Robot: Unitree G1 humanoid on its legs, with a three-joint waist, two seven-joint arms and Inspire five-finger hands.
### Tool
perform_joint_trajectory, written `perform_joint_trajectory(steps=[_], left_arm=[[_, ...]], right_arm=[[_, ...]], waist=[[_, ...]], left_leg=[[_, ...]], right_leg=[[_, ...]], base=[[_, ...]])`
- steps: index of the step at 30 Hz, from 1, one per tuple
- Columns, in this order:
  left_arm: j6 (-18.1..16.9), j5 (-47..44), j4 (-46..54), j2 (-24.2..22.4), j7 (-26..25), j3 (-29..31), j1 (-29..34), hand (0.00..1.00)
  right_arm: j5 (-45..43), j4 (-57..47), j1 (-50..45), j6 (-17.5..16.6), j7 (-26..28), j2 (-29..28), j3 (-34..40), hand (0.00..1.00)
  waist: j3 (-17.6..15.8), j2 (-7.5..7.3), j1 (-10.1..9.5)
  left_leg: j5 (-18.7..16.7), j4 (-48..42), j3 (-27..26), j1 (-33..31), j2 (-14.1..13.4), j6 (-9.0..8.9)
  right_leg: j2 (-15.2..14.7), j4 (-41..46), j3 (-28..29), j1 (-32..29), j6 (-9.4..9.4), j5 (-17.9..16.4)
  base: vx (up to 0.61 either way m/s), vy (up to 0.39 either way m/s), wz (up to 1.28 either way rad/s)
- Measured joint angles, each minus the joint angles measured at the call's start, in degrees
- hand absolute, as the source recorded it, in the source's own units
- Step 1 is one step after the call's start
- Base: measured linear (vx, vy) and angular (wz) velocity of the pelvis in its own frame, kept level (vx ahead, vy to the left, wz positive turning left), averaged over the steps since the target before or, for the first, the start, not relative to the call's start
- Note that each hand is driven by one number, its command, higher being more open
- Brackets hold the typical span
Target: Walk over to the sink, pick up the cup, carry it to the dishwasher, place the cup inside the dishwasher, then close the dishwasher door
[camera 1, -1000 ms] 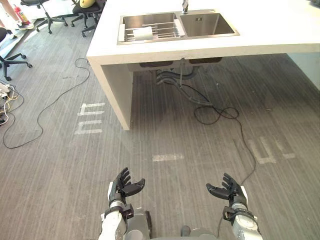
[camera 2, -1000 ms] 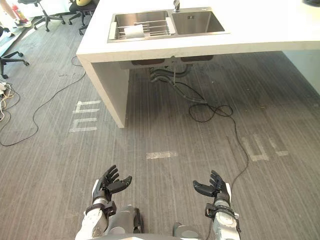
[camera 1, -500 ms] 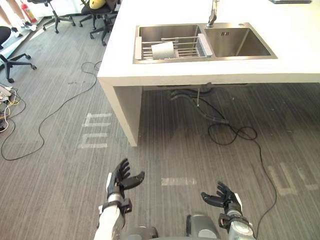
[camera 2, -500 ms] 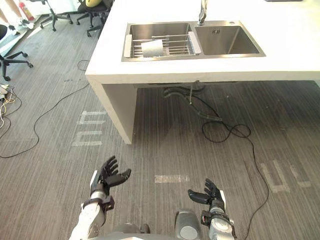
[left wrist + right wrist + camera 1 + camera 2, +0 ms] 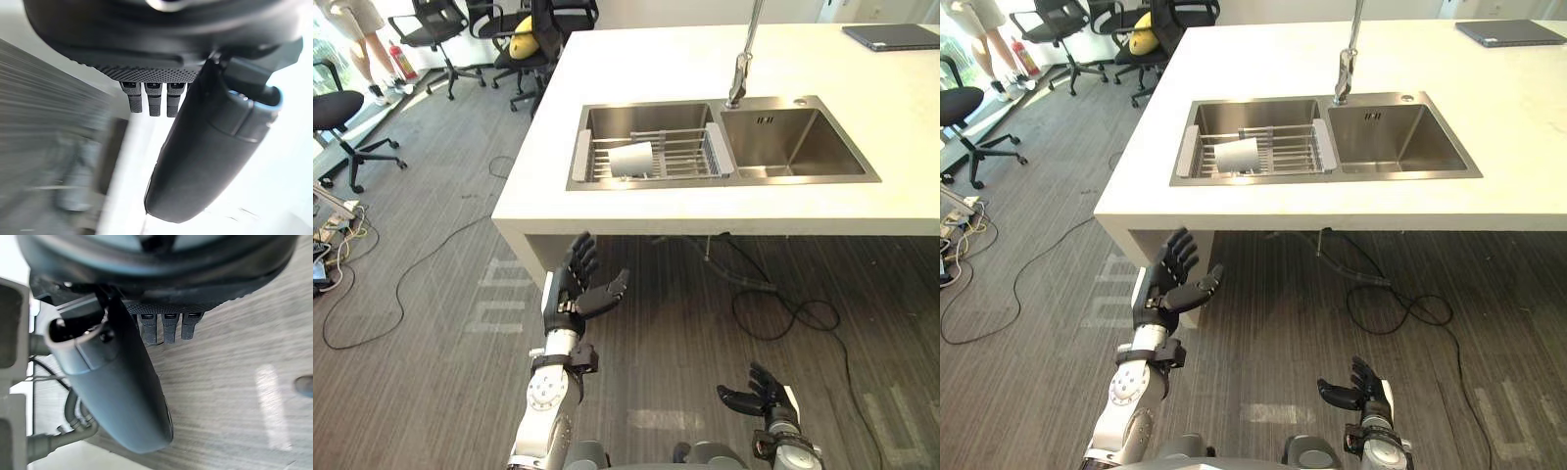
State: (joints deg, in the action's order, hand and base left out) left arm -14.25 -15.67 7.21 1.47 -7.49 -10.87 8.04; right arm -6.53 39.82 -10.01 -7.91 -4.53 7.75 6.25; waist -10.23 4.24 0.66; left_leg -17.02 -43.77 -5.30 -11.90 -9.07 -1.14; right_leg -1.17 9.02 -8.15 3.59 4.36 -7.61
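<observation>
A white cup (image 5: 629, 159) lies on its side on a wire rack (image 5: 675, 155) in the left basin of a steel double sink (image 5: 800, 147) set in a white counter (image 5: 724, 211). My left hand (image 5: 575, 289) is raised in front of the counter's near left corner, fingers spread, open and empty. My right hand (image 5: 759, 393) hangs low over the floor, open and empty too. Both hands are well short of the cup. A tall tap (image 5: 741, 69) stands behind the sink's middle.
Black office chairs (image 5: 342, 113) stand at the left, one with a yellow object (image 5: 522, 45). A person's legs (image 5: 367, 29) show at the far left. Pipes and a black cable (image 5: 783, 313) lie under the counter. A closed laptop (image 5: 891, 35) lies far right on the counter.
The camera has come closer to the counter, so the sink looks larger and nearer. My left hand has risen toward the counter's edge. My right hand stays low.
</observation>
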Motion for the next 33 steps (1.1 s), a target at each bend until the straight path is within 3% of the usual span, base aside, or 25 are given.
perform_joint_trajectory(steps=[1, 2, 3, 4, 6, 10, 12, 14, 15, 17, 19, 21, 22, 23, 25, 27, 29, 30, 31, 33], left_arm=[[-0.6, 0.1, 0.9, 0.0, -0.1, -0.2, -0.4, 0.90], [-0.7, 0.4, 2.2, -0.2, -0.4, -0.7, -0.6, 0.90], [-1.0, 2.5, 3.2, -0.3, -1.0, -0.9, -0.7, 0.90], [-0.9, 3.6, 3.8, 0.6, -1.5, -1.0, -0.7, 0.90], [-0.9, 6.2, 6.9, 1.4, -2.4, -0.9, -0.7, 0.90], [-1.0, 10.6, 13.1, 5.0, -3.6, -1.9, -0.7, 0.90], [-1.3, 13.2, 15.4, 7.0, -3.5, -3.7, -0.8, 0.90], [-1.7, 17.4, 15.6, 9.0, -3.0, -6.1, -2.0, 0.90], [-1.7, 18.2, 15.5, 9.5, -3.0, -6.5, -2.3, 0.90], [-1.6, 21.4, 15.4, 10.4, -2.9, -6.8, -2.8, 0.90], [-1.6, 22.7, 15.0, 10.6, -2.9, -6.2, -3.9, 0.90], [-1.4, 23.9, 14.1, 11.3, -2.5, -4.3, -4.9, 0.90], [-1.4, 25.0, 13.7, 12.2, -2.4, -3.7, -5.2, 0.90], [-1.5, 26.7, 12.0, 12.6, -2.0, -3.0, -5.9, 0.90], [-0.7, 28.9, 10.2, 13.4, -0.9, -2.8, -6.4, 0.90], [-0.6, 30.7, 8.2, 14.5, 0.9, -2.8, -8.7, 0.90], [-0.5, 31.5, 6.2, 15.8, 2.4, -2.7, -10.7, 0.90], [-0.5, 31.5, 6.2, 16.5, 2.7, -2.5, -10.9, 0.90], [-0.5, 31.5, 6.2, 16.8, 2.7, -2.3, -10.9, 0.90], [-0.8, 31.9, 6.7, 18.2, 2.6, -0.2, -10.9, 0.90]], right_arm=[[0.0, 0.4, 0.5, 0.0, 0.0, 0.0, 0.0, 0.90], [0.0, 0.5, 0.3, -0.1, 0.1, 0.2, 0.0, 0.90], [0.0, 2.4, 0.6, 0.0, 0.2, 0.4, -0.3, 0.90], [0.0, 2.6, 0.2, 0.3, 0.5, 0.1, -1.0, 0.90], [0.2, 2.8, 0.1, 0.3, 0.9, 0.0, -2.1, 0.90], [1.8, 3.5, 0.5, 0.1, 2.1, -0.1, -2.9, 0.90], [2.4, 3.6, 0.4, 0.1, 2.2, -0.1, -3.2, 0.90], [3.5, 3.6, -0.1, 0.1, 3.1, -0.3, -3.3, 0.90], [3.7, 3.7, -0.2, 0.1, 3.4, -0.4, -3.3, 0.90], [3.8, 3.6, -0.5, 0.1, 4.2, -0.5, -3.2, 0.90], [3.9, 3.6, -0.1, 0.1, 4.6, -0.6, -3.2, 0.90], [3.9, 3.4, 0.5, -0.2, 5.4, -0.5, -3.2, 0.90], [3.9, 3.0, 0.0, -0.2, 5.5, -0.5, -3.3, 0.90], [3.9, 3.1, -0.7, -0.3, 5.6, 0.8, -3.5, 0.90], [3.9, 3.0, -0.7, -0.3, 5.7, 2.5, -3.0, 0.90], [3.9, 2.7, -0.9, -0.3, 5.9, 2.9, -1.9, 0.90], [3.8, 2.4, -1.9, -0.3, 6.1, 3.2, -1.9, 0.90], [3.8, 2.4, -2.9, -0.3, 6.1, 3.2, -2.0, 0.90], [3.8, 2.4, -3.2, -0.3, 6.1, 3.2, -2.0, 0.90], [3.7, 2.4, -3.4, -0.4, 6.0, 3.3, -2.0, 0.90]], waist=[[0.0, 0.04, -0.13], [0.2, 0.86, -0.05], [-0.2, 0.88, -0.26], [0.2, -0.32, -0.05], [0.2, -1.43, -0.21], [0.4, -1.58, -1.32], [0.7, -1.77, -1.21], [1.7, -2.52, 0.03], [1.8, -2.68, 0.60], [2.4, -2.98, 2.06], [2.2, -2.42, 1.97], [2.0, -2.13, 2.09], [2.4, -2.89, 2.11], [2.6, -2.18, 2.41], [3.9, 0.40, 2.13], [3.7, 0.57, 2.77], [2.1, 0.47, 3.46], [1.3, -0.14, 2.83], [1.3, -0.11, 2.61], [1.3, -0.13, 1.79]], left_leg=[[0.0, 5.2, 0.1, -1.4, 1.2, 0.00], [3.3, 16.4, 1.0, -1.6, 2.6, -0.42], [10.1, 21.5, 1.1, 0.0, 3.9, 0.44], [10.4, 23.1, 1.1, 1.0, 5.8, 0.94], [9.2, 23.0, 0.7, 0.5, 8.0, 2.50], [4.7, 21.7, -2.5, 2.8, 8.8, 3.45], [3.0, 23.1, -4.0, 5.8, 9.1, 3.65], [2.5, 26.4, -4.6, 10.3, 9.8, 4.22], [2.2, 26.9, -4.4, 11.5, 9.8, 4.41], [1.7, 29.1, -3.1, 15.1, 9.1, 4.29], [1.6, 29.6, -3.0, 16.6, 7.0, 4.00], [0.1, 28.0, -3.1, 18.5, 4.4, 1.49], [-1.3, 26.3, -3.2, 19.1, 4.2, -0.60], [-3.6, 24.2, -2.8, 20.2, 3.3, -2.10], [-2.4, 23.3, -2.8, 20.0, 1.2, -2.20], [0.6, 20.9, -1.8, 19.4, 0.7, -2.66], [3.9, 7.8, 0.4, 15.8, -1.1, -3.82], [2.5, 0.3, 0.8, 13.2, -2.2, -4.09], [1.6, -1.8, 0.8, 11.8, -2.4, -3.63], [-0.9, 0.9, 1.3, 6.7, -1.1, -1.85]], right_leg=[[-0.7, -0.1, 0.1, 0.4, -1.17, -0.9], [-1.3, 1.1, 0.3, 0.7, -3.43, -3.5], [-1.7, 3.0, 2.4, 1.2, -5.41, -6.3], [-3.0, 2.8, 3.9, 1.4, -5.66, -6.4], [-4.9, 2.2, 5.6, 1.4, -6.92, -7.4], [-6.4, 5.8, 9.5, 0.9, -8.30, -6.6], [-6.9, 14.2, 10.8, -1.9, -10.24, -7.2], [-8.2, 30.7, 9.7, -8.6, -14.14, -4.6], [-8.4, 34.3, 9.2, -10.1, -14.16, -4.7], [-8.0, 40.5, 6.1, -15.2, -9.35, -8.7], [-5.7, 39.1, 3.7, -20.5, -5.87, -11.3], [-3.0, 29.9, 2.2, -24.3, -5.78, -10.1], [-2.8, 21.0, 1.8, -23.8, -5.50, -4.8], [-2.2, 19.2, 0.9, -23.0, -3.12, 1.7], [-0.1, 18.4, 0.6, -22.0, -1.67, 0.7], [0.2, 16.4, -0.4, -19.6, -1.24, -0.5], [0.9, 11.4, -1.8, -12.4, -0.90, -0.6], [1.6, 8.8, -1.8, -8.7, -0.52, -0.6], [1.8, 7.8, -1.8, -7.4, -0.31, -0.6], [1.9, 5.0, -1.0, -5.0, 0.52, -1.1]], base=[[0.16, 0.165, -0.06], [0.22, 0.220, -0.06], [0.29, 0.270, 0.12], [0.26, 0.210, 0.19], [0.26, 0.184, 0.19], [0.23, 0.143, -0.38], [0.23, 0.092, -0.39], [0.31, 0.069, -0.16], [0.44, 0.010, 0.10], [0.38, -0.044, 0.16], [0.31, -0.126, -0.03], [0.39, -0.209, -0.07], [0.49, -0.270, 0.02], [0.34, -0.182, 0.02], [0.42, -0.203, -0.09], [0.33, -0.187, 0.18], [0.26, -0.167, 0.33], [0.23, -0.136, 0.12], [0.13, -0.057, -0.09], [0.12, -0.009, -0.16]])
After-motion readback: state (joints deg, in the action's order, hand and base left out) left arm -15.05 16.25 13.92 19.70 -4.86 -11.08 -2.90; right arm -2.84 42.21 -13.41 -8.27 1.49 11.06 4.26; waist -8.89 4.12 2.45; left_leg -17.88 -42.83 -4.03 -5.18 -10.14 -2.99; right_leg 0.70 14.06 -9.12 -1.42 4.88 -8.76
